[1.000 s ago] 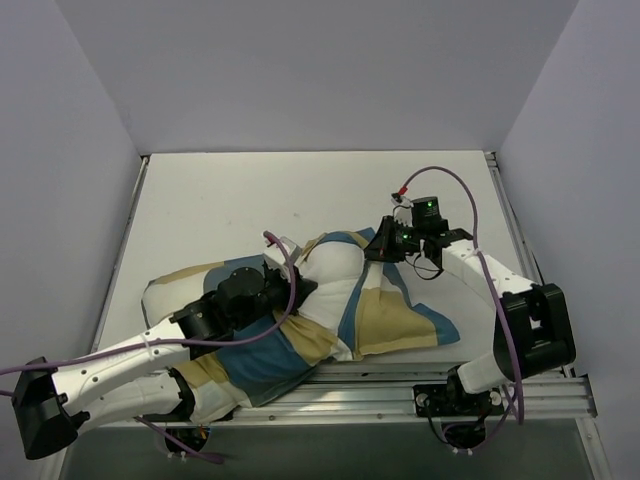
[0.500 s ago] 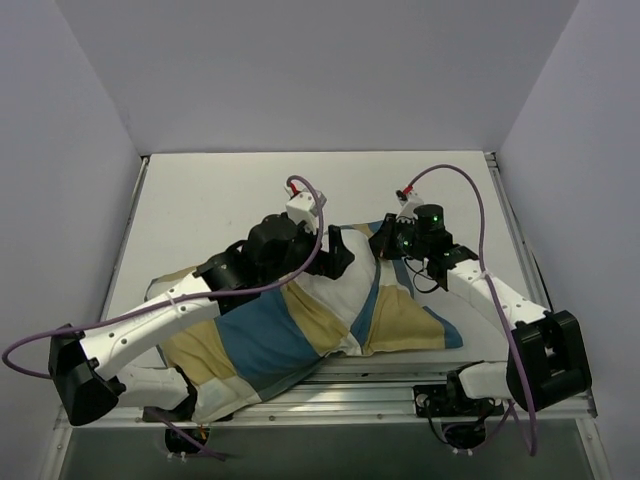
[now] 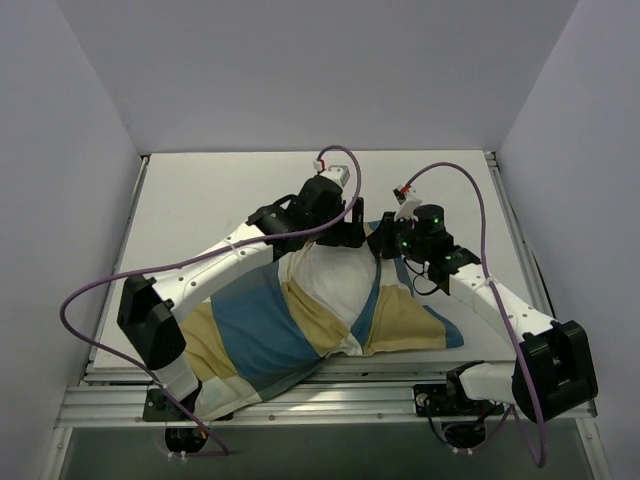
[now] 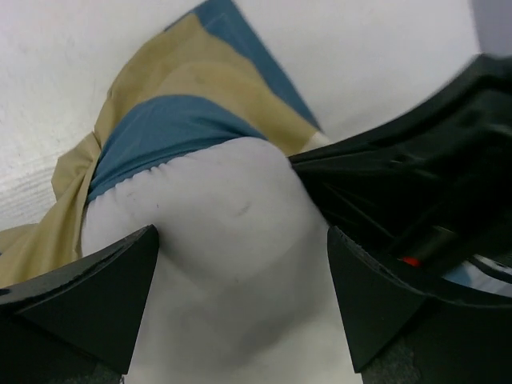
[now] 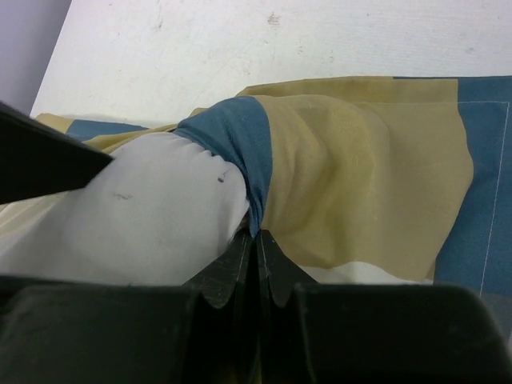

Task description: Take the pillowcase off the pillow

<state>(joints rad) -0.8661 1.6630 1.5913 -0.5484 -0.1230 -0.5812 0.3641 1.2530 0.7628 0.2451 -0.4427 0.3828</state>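
The pillow point(image 3: 338, 282) lies slantwise across the table, and its plain white end bulges out of the pillowcase point(image 3: 262, 335), which is blue, tan and cream. At that far end my left gripper point(image 3: 352, 230) stands open. In the left wrist view its fingers point(image 4: 88, 296) straddle the white pillow point(image 4: 232, 232) and hold nothing, and the pillowcase point(image 4: 176, 128) is bunched just beyond. My right gripper point(image 3: 386, 243) is shut on the pillowcase's blue hem point(image 5: 240, 136) at the opening point(image 5: 258, 234), right beside the bare pillow point(image 5: 152, 220).
The two grippers are almost touching; the right arm's black body point(image 4: 416, 184) fills the right of the left wrist view. The white table point(image 3: 220, 200) has grey walls on three sides. The pillow's near-left end overhangs the aluminium rail point(image 3: 380, 392). Purple cables loop over both arms.
My left arm swung a short way to the pillow's far end, and its jaws opened wide. The right gripper stayed shut on the pillowcase, barely shifting.
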